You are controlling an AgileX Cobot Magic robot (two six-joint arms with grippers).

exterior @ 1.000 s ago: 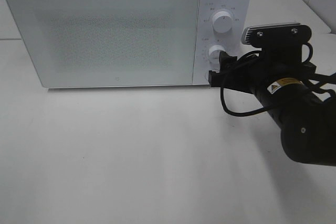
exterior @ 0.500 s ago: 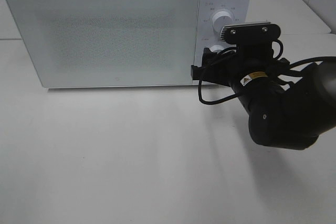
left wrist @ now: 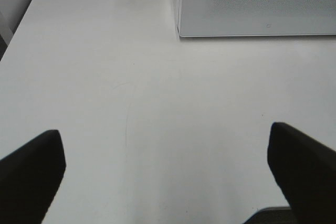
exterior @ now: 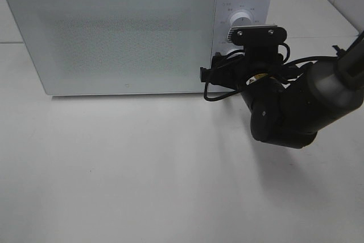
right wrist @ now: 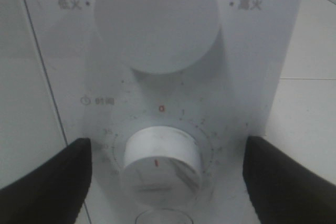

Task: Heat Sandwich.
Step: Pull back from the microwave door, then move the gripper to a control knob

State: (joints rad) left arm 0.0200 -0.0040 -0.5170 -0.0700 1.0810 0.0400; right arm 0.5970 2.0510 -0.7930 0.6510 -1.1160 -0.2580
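Sandwich not in view anywhere; microwave (exterior: 114, 32) door was shut and frosted, so sandwich probably inside (judgement only). Step in hand: setting time. Right pincer (right wrist: 167, 179) was wide open and empty, fingers either side of timer knob (right wrist: 160, 163), not gripping it; knob's red mark appeared in line with zero. Power knob (right wrist: 156, 19) above, clear of fingers. Left pincer (left wrist: 168, 182) fully open, empty, over surface (left wrist: 157, 103). Next move called for: ease forward, close on timer knob, twist clockwise.
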